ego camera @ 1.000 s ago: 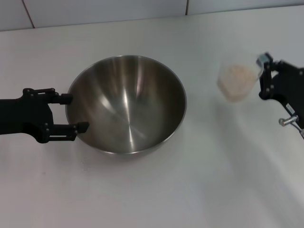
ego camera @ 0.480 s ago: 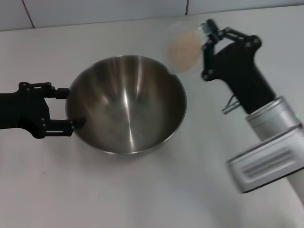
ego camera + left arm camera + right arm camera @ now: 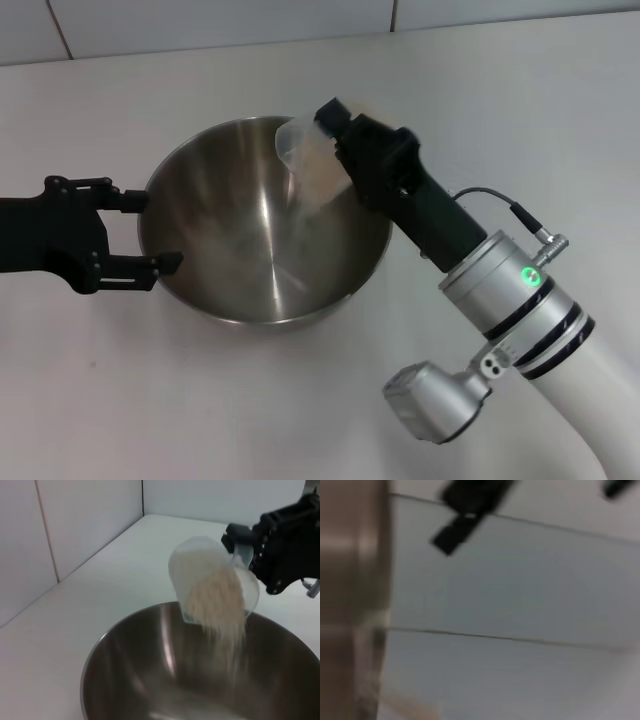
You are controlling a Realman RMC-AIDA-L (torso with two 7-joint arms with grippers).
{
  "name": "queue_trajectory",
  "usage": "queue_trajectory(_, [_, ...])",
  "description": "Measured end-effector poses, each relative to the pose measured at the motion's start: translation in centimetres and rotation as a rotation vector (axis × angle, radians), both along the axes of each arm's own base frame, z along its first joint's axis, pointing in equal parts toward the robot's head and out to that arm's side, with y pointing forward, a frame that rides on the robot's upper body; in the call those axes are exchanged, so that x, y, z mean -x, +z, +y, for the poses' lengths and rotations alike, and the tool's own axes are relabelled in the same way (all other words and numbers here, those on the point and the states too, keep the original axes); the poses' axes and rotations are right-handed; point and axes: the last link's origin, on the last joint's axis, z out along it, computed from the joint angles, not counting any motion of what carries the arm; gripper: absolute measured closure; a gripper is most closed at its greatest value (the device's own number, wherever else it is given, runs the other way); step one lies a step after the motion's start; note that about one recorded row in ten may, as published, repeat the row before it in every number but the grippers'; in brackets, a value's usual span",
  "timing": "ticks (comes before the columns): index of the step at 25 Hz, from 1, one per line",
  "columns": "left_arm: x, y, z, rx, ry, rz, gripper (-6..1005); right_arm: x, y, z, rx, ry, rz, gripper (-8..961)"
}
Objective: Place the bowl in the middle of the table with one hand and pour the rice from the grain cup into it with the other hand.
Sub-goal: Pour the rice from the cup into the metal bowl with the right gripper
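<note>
LEFT ARM: extended from the left edge | left gripper (image 3: 150, 232): fingers spread, both tips just over the bowl's left rim | RIGHT ARM: reaching diagonally from lower right, wrist rolled | right gripper (image 3: 335, 130): clamped on the tilted grain cup (image 3: 305, 155) above the bowl's far side.

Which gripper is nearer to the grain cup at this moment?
Right. The right gripper holds the grain cup tipped over the bowl, rice falling. The left gripper sits at the bowl's opposite rim.
</note>
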Motion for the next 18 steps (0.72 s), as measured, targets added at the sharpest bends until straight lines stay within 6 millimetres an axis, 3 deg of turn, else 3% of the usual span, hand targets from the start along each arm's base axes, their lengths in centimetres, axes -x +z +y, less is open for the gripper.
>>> queue_trajectory(2, [0.0,0.0,0.0,0.0,-0.001,0.0,194,0.3,-0.5,0.1,-0.108,0.043,-0.18,934])
queue_trajectory(12, [-0.2,0.1,0.1,0.002,-0.007,0.003,194,1.6,-1.2,0.1,-0.37,0.231,-0.547,932])
queue_trajectory(18, [-0.2,0.1,0.1,0.003,-0.008,0.003,194,1.5,-2.0,-0.2,-0.399,0.354,-0.68,931])
